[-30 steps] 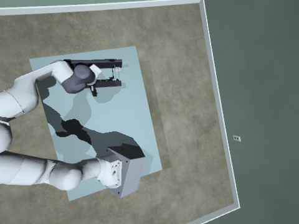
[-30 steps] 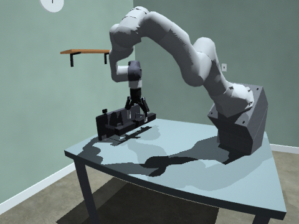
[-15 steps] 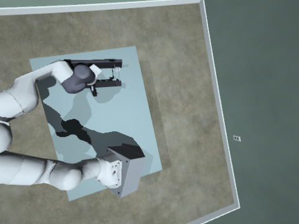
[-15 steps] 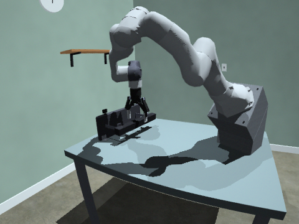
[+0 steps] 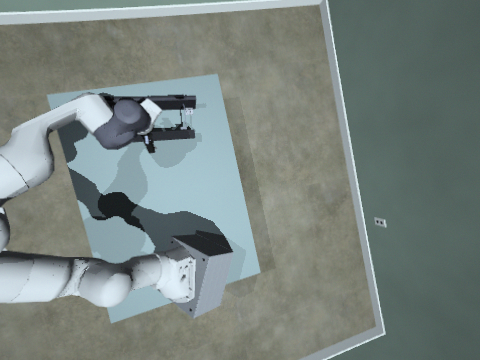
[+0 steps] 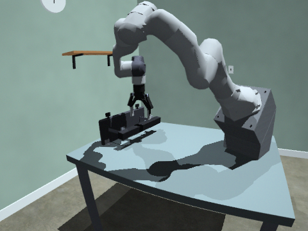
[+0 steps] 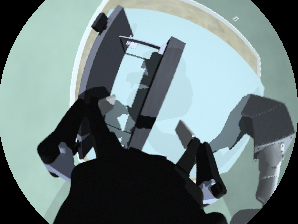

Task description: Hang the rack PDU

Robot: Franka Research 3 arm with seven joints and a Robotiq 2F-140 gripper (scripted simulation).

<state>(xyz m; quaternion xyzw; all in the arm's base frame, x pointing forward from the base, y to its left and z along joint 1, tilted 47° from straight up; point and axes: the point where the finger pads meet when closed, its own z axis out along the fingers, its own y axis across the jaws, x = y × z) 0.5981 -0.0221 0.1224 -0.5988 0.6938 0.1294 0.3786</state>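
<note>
Pale blue table top [image 6: 199,179], long dark bar-shaped rack PDU [image 6: 135,126] near its far corner, beside a dark upright back panel [image 6: 106,126]. Black two-finger gripper [image 6: 140,107] just above, spread wide, gripping nothing.

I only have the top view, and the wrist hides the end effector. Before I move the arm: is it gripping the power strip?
Observer: No. It's wide open. In the wrist view the fingers stand clear on either side of the power strip.
Operator: How high is it?
Observer: In the side view the end effector hangs just above the strip.
Operator: Is the strip on the table?
Observer: It looks raised off the table, roughly level, beside an upright black stand.
</note>
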